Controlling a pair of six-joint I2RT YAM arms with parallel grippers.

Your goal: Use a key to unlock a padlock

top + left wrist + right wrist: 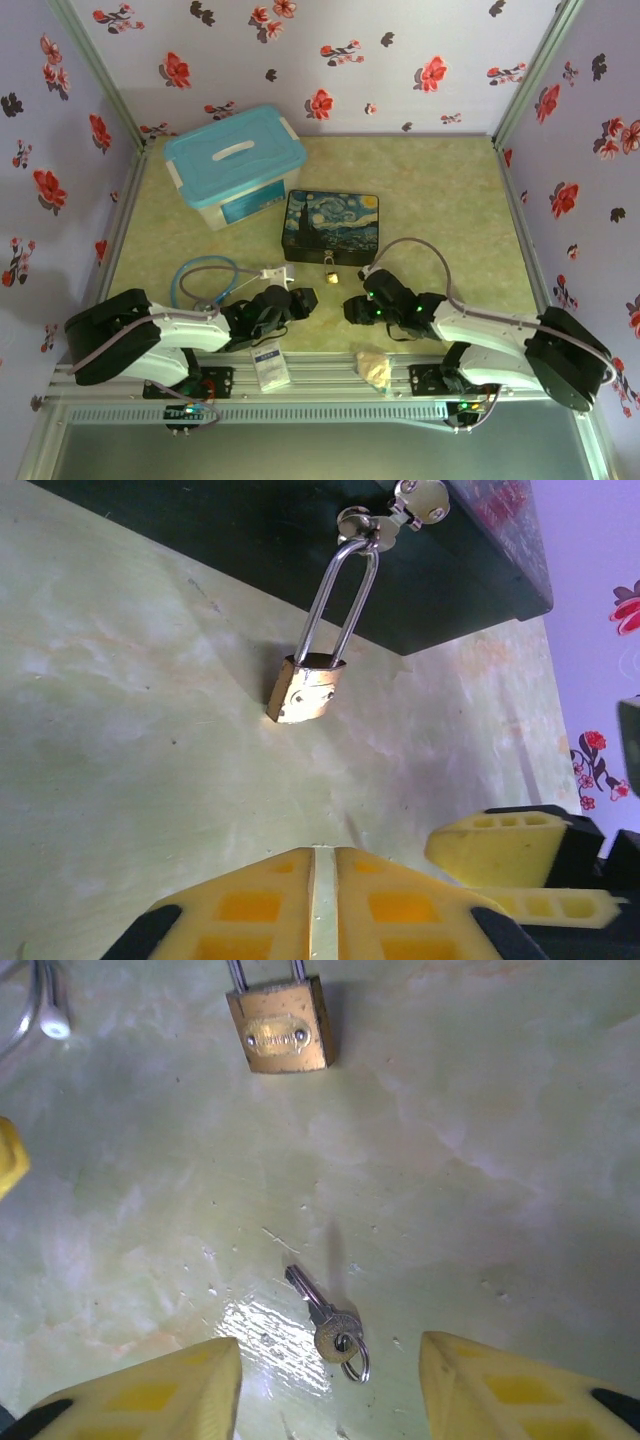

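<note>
Padlock is lying on the table, its shackle looping thru the hasp on the dark box, body just beside the box front. Key is lying flat on the table nr the padlock, small ring on its head, blade pointing toward the lock. R gripper is standing w/ jaws apart, its 2 fingers flanking the key, not touching it. L gripper is sitting nearly closed, holding nothing, facing the padlock.
</note>
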